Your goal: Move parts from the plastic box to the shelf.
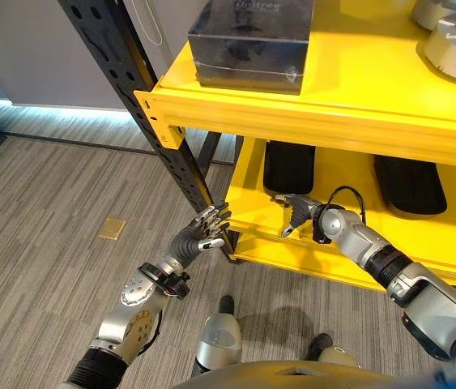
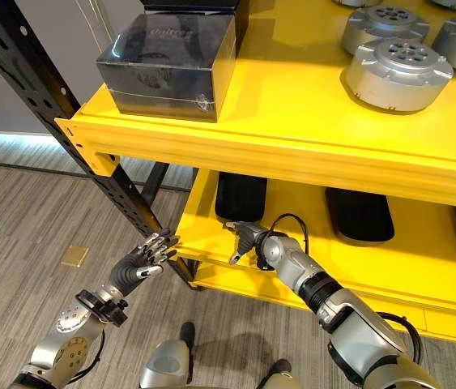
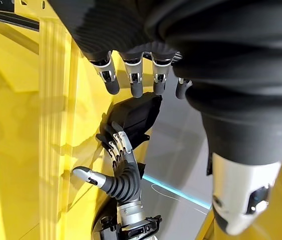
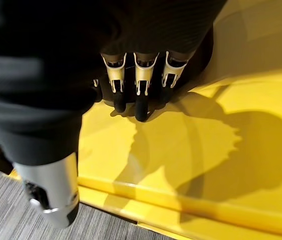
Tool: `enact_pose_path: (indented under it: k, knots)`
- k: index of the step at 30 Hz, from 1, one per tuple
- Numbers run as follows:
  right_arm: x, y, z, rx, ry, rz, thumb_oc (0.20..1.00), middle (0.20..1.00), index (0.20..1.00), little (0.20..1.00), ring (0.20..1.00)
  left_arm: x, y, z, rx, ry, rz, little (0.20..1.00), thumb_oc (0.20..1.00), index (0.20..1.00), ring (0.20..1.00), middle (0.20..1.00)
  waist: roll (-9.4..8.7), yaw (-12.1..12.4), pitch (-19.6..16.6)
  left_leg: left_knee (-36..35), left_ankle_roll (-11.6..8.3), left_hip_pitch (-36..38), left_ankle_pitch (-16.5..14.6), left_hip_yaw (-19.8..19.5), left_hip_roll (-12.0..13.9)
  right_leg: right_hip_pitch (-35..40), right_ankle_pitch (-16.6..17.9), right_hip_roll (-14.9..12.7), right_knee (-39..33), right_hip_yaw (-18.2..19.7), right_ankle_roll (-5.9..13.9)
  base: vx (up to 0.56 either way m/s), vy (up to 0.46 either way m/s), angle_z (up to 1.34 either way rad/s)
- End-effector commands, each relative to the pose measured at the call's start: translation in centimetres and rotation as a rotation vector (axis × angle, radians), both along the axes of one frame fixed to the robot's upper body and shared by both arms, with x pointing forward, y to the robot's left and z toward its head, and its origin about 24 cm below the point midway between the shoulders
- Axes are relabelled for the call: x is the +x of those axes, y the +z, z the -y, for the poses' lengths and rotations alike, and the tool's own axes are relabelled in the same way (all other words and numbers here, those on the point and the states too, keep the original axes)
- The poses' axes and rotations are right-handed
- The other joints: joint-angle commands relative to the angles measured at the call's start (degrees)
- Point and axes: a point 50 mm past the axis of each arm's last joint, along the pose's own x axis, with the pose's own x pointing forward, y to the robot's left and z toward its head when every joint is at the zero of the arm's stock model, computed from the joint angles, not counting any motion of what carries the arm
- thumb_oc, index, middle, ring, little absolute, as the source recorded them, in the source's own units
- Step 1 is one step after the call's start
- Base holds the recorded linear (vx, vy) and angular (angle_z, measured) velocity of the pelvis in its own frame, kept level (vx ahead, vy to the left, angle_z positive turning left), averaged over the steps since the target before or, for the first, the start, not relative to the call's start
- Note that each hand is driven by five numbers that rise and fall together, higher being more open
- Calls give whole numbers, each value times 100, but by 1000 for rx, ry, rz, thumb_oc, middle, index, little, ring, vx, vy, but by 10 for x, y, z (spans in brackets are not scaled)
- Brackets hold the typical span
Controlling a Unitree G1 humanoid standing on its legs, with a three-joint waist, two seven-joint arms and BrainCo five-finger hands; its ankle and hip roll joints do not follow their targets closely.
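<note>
Three flat black oblong parts lie on the yellow shelf's lower level point(image 1: 349, 235), one on the left point(image 1: 288, 166) and two further right point(image 1: 410, 185). My right hand point(image 1: 296, 212) reaches onto that level just in front of the left black part point(image 3: 133, 117), its fingers point(image 4: 141, 100) relaxed and holding nothing. The left wrist view shows these fingertips close to the part's near end; contact cannot be told. My left hand point(image 1: 199, 239) hovers open and empty at the shelf's front left corner, beside the black upright.
On the upper level stand a dark glossy box point(image 2: 171, 65) and several round silver parts point(image 2: 398, 73). The black perforated upright point(image 1: 142, 105) slants down past my left hand. A small tan plate point(image 1: 112, 228) lies on the grey floor.
</note>
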Motion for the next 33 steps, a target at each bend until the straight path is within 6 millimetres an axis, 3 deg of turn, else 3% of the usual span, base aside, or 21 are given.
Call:
enact_pose_path:
  k: [1,17,20,22,27,28,33]
  knots:
    - [24,47,-20,47,39,165,1000,1000,1000,1000,1000,9,24,10,-6,-63,117,1000,1000,1000,1000,1000,-104,167,164,300,-15,-96,202,426,219,124,-19,-250,437,-77,165,0,0,0]
    - [27,50,-18,28,49,146,1000,1000,1000,1000,1000,10,27,11,-12,-52,129,1000,1000,1000,1000,1000,-69,155,263,345,-2,-144,192,405,195,62,-36,-270,504,-48,157,0,0,0]
    - [18,47,-23,25,125,117,1000,1000,1000,1000,1000,9,28,7,-19,-37,138,1000,1000,1000,1000,1000,-85,117,302,356,-1,-164,191,410,204,39,-33,-261,498,-9,162,0,0,0]
    - [11,45,-29,57,166,81,1000,1000,1000,1000,1000,8,29,5,-32,-25,148,1000,1000,1000,1000,1000,-104,78,323,347,-4,-170,199,428,217,25,-25,-250,485,9,164,-21,5,-1]
    - [-34,34,-35,198,294,-62,1000,1000,1000,1000,1000,3,34,-7,-116,30,192,1000,1000,1000,1000,1000,-205,-134,410,267,8,-170,219,525,249,-53,16,-194,390,152,198,-66,4,-6]
    - [-52,34,-35,253,324,-98,1000,1000,1000,1000,1000,1,35,-10,-138,65,198,1000,1000,1000,1000,1000,-258,-208,426,250,7,-158,223,567,255,-61,29,-172,353,200,217,-78,-24,-4]
    - [-77,34,-29,420,311,-163,1000,1000,1000,1000,1000,-1,41,-10,-216,46,234,1000,1000,1000,1000,1000,-397,-356,383,159,26,-90,234,671,270,-36,80,-103,201,298,242,-67,-35,-10]
